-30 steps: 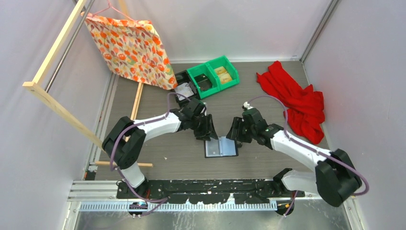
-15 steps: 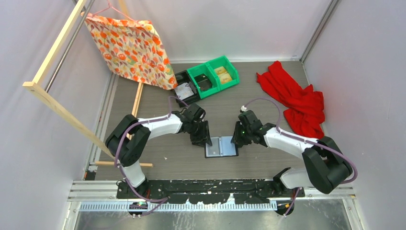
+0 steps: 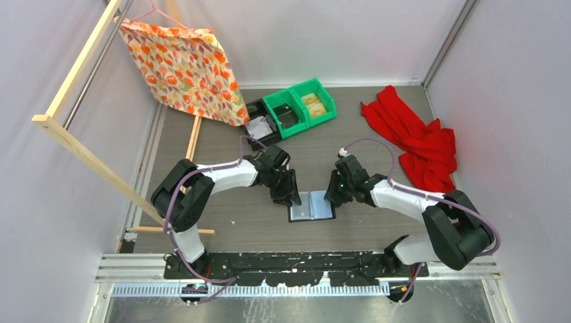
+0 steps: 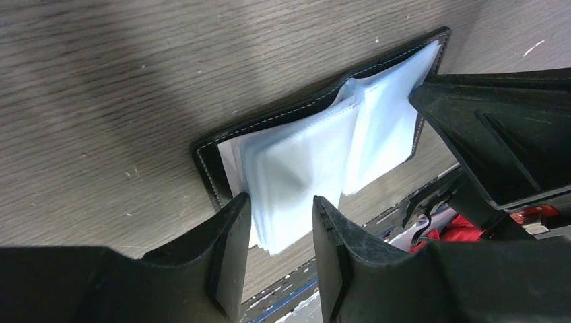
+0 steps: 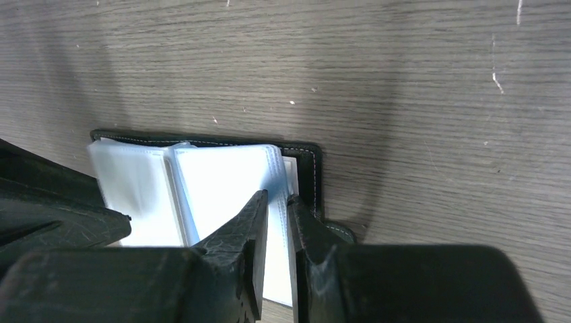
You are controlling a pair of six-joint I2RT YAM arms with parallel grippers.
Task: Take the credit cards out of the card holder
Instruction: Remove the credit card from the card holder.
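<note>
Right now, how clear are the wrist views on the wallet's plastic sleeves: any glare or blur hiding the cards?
Left wrist: sleeves soft and smeared near the left gripper, stitching on the wallet sharper, no card edge readable. Right wrist: sleeves washed out almost white, right gripper dark and blurred, table grain crisp. Top view: even light, wallet too small for detail.

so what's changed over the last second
Both arms came down to the open wallet. The left gripper now sits at its left edge, fingers open and straddling the sleeves. The right gripper sits at its right edge and looks pinched on the sleeve edges. The wallet stayed open and in place, and no card is out yet.
</note>
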